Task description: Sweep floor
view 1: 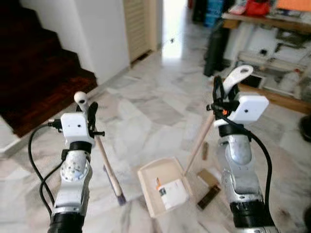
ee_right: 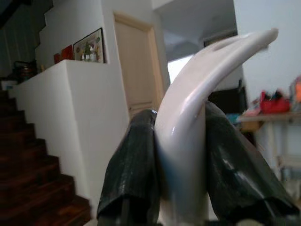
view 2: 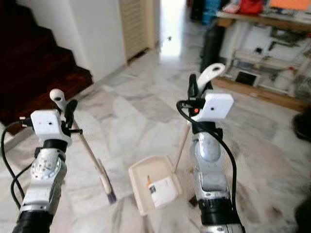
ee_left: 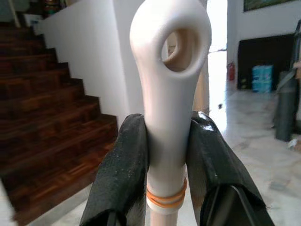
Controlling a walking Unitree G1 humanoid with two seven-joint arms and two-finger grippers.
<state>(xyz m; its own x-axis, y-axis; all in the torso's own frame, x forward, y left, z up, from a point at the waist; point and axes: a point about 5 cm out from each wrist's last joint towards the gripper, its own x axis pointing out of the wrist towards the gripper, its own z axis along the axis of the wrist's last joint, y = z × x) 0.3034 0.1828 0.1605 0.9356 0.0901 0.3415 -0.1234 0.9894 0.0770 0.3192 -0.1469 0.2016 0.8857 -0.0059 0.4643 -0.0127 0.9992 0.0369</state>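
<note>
My left gripper (view 1: 90,114) is shut on the top of a wooden broom stick (view 1: 105,164) with a white looped cap (ee_left: 169,70). The stick slants down to the marble floor, where its end (view 1: 120,198) rests left of the dustpan. My right gripper (view 1: 218,96) is shut on the white curved grip (ee_right: 188,136) of the dustpan's long wooden handle (view 1: 198,145). The cream dustpan (view 1: 154,173) lies on the floor between my arms with a piece of printed paper (view 1: 172,193) in it. Brown scraps (view 1: 209,177) and a dark strip (view 1: 210,198) lie just right of the pan.
Dark wooden stairs (view 1: 34,73) rise at the left beside a white wall (view 1: 104,34). A cluttered wooden shelf (view 1: 272,53) and a black upright object (view 1: 216,46) stand at the back right. A lit hallway (view 1: 172,29) opens straight ahead.
</note>
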